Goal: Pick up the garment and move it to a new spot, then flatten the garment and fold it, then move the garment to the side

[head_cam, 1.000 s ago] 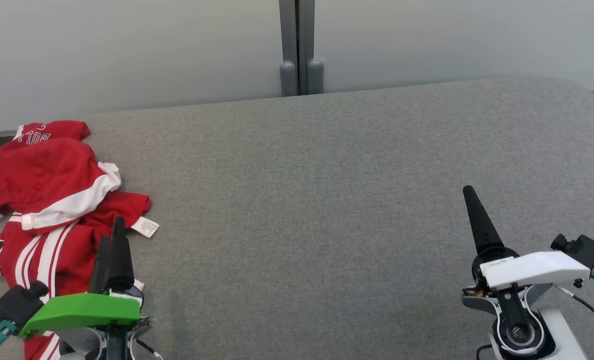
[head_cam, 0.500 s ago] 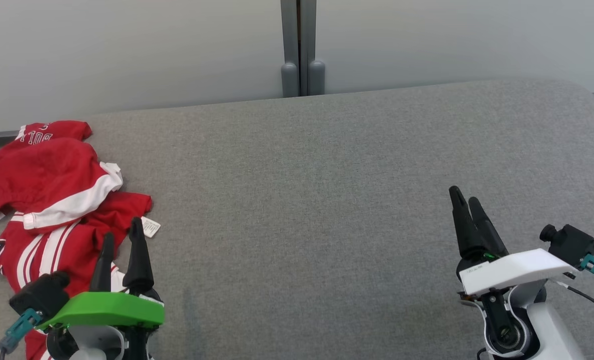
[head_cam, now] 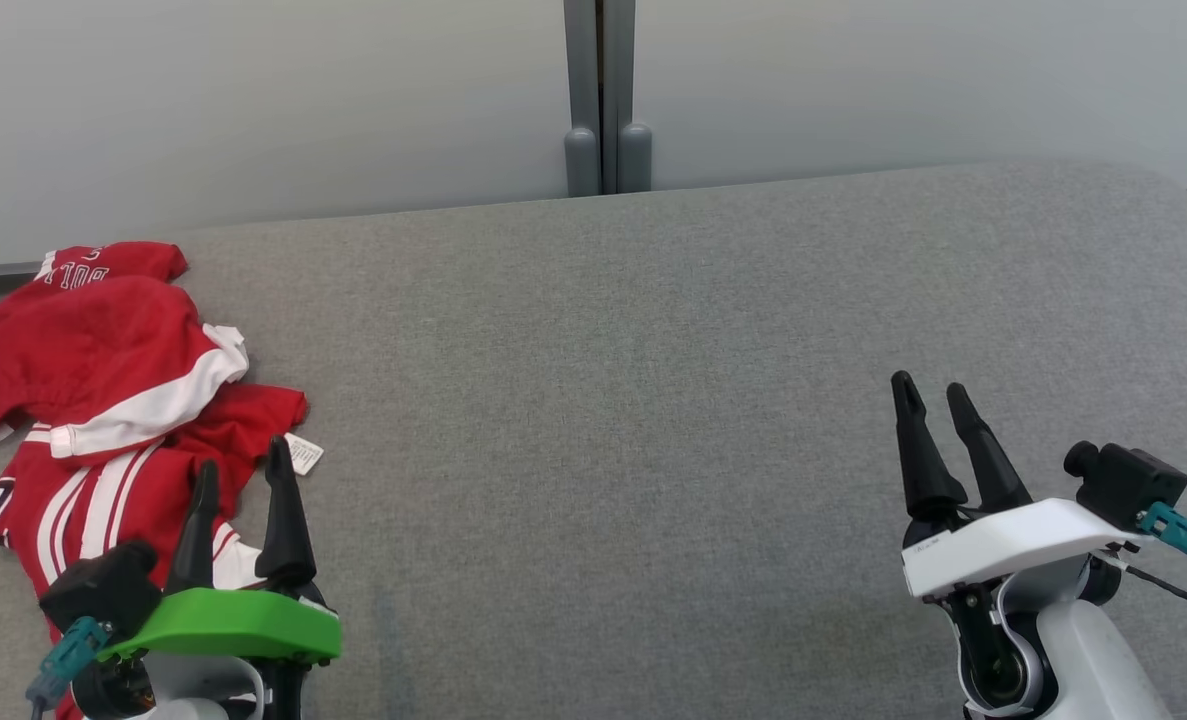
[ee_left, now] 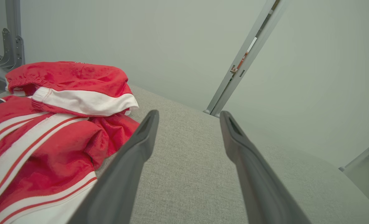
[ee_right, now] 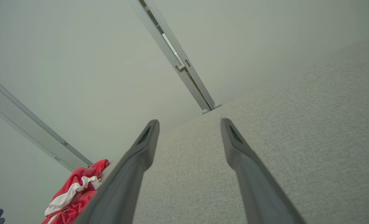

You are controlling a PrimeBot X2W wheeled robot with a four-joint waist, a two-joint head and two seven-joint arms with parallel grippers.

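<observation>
The garment (head_cam: 93, 370) is a crumpled red piece with white bands and stripes, lying at the far left of the grey padded table (head_cam: 633, 400). It also appears in the left wrist view as the garment (ee_left: 53, 124) and small in the right wrist view as the garment (ee_right: 75, 189). My left gripper (head_cam: 243, 468) stands open at the lower left, its fingers over the garment's near right edge, nothing between them. My right gripper (head_cam: 931, 395) stands open at the lower right over bare table, far from the garment.
A white care label (head_cam: 303, 453) sticks out at the garment's right edge. A pale wall with a grey vertical post (head_cam: 603, 95) runs behind the table. The table's right end is rounded.
Both wrists have turned, so each gripper's two fingers now show side by side. The left gripper shifted slightly right, the right gripper slightly left. The garment has not moved.
</observation>
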